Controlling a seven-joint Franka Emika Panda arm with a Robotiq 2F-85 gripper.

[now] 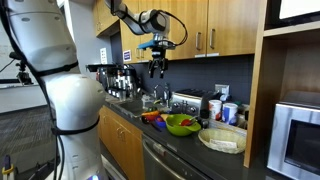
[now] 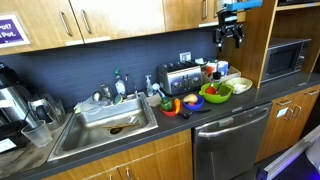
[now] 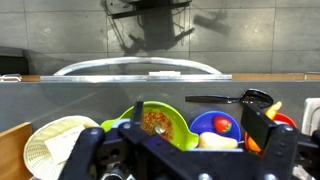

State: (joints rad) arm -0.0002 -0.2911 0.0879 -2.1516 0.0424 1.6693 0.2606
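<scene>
Right now my gripper hangs high over the counter, up at cupboard level. Its jaws are spread wide with nothing between them, and they touch nothing. Well below it sits the green bowl, nearer the counter's front edge than the back wall, between the sink and the end by the microwave. In the wrist view the green bowl lies between my fingers, with brownish bits inside that I cannot make out. Just beside it in that view is a blue bowl holding something red. A pale woven dish sits just beside the green bowl toward the microwave end. The toaster stands behind, against the back edge.
</scene>
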